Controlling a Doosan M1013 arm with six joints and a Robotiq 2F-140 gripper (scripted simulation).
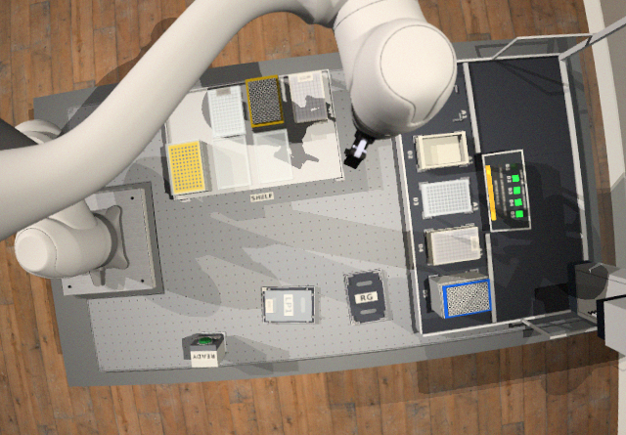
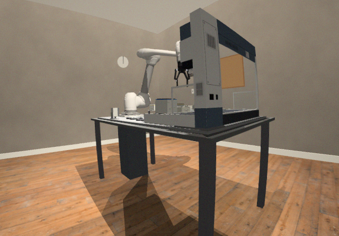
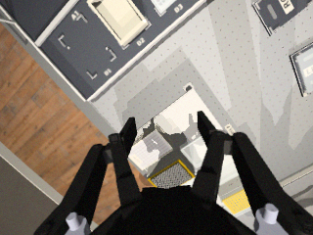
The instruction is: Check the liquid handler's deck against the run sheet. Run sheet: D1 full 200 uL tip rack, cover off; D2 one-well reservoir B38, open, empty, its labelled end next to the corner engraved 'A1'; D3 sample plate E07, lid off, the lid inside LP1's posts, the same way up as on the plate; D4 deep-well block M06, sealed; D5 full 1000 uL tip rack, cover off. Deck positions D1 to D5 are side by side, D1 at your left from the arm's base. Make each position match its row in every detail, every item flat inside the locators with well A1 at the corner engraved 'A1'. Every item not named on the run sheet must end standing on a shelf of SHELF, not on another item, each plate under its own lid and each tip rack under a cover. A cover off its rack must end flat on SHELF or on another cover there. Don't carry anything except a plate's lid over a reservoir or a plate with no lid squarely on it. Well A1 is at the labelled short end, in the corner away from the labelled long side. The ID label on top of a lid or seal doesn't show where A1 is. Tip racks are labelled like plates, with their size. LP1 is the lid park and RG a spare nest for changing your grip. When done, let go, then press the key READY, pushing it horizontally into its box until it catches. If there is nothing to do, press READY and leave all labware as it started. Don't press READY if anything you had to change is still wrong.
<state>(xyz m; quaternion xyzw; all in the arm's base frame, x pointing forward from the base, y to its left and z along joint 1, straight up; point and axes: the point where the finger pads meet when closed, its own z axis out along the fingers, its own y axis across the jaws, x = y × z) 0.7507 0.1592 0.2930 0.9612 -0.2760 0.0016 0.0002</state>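
My gripper (image 1: 356,154) is open and empty, high above the table between SHELF (image 1: 252,132) and the deck; it also shows in the side view (image 2: 181,80) and the wrist view (image 3: 166,124). D1 (image 3: 88,54) is a bare nest. D2 holds an open cream reservoir (image 1: 441,151). D3 holds a plate without lid (image 1: 445,197). D4 holds the deep-well block (image 1: 453,244). D5 holds a blue-rimmed tip rack (image 1: 466,297). LP1 (image 1: 289,304) holds a flat pale lid. On SHELF stand a yellow tip rack (image 1: 186,167) and a yellow-rimmed dark rack (image 1: 263,101).
SHELF also carries two pale plates (image 1: 226,109) (image 1: 307,97) and two clear covers (image 1: 231,161) (image 1: 272,156). RG (image 1: 365,297) is bare. The READY key box (image 1: 203,350) stands at the table's front edge. The liquid handler's frame (image 2: 205,71) rises over the deck.
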